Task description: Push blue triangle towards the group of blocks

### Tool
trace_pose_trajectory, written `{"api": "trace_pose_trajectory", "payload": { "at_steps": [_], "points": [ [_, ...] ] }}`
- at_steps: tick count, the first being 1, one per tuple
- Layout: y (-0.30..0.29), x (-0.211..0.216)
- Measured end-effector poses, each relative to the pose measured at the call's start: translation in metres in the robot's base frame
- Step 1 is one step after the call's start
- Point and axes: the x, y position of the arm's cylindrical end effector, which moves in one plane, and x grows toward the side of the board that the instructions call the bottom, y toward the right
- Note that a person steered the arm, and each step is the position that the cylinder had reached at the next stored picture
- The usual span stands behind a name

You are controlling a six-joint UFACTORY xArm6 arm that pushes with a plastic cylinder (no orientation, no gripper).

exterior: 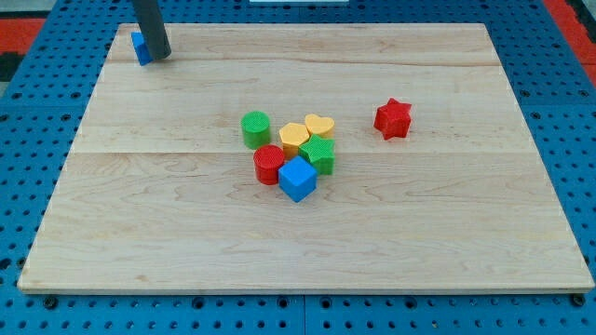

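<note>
My tip [161, 57], the lower end of the straight dark rod, stands at the far upper left corner of the pale wooden counter [186, 233]. There is no gripper on this arm, so nothing is clenched or released; the rod can only push. The tip sits just to the view's right of the small blue plastic triangle [141, 46], touching it or nearly so, and the rod hides part of the block.

Moving rightward, well apart from that corner, the group lies near the middle of the counter: a green ribbed cylinder [255, 128], a red ribbed cylinder [269, 164], a yellow hexagonal block [293, 138], a blue cube [298, 179], a green ribbed block [319, 154] and a yellow heart [319, 124], most of them pressed together. Farther right, a red star [393, 118] stands alone.

The triangle looks light, stiff and hard, so it should slide easily on the smooth wood and will not deform. Being small with angled faces, it may spin or slip off the rod if struck off-centre. I judge the best contact to be the middle of its far left face, which means going round it first, since the tip is now on the side facing the group.
</note>
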Motion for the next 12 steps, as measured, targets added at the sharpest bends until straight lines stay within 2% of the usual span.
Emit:
{"api": "trace_pose_trajectory", "payload": {
  "at_steps": [4, 5, 6, 7, 8, 9, 11, 12],
  "points": [
    [-0.005, 0.033],
    [-0.043, 0.053],
    [-0.088, 0.040],
    [-0.101, 0.012],
    [-0.044, -0.014],
    [0.011, -0.022],
    [0.039, -0.061],
    [0.078, -0.014]
  ]
}}
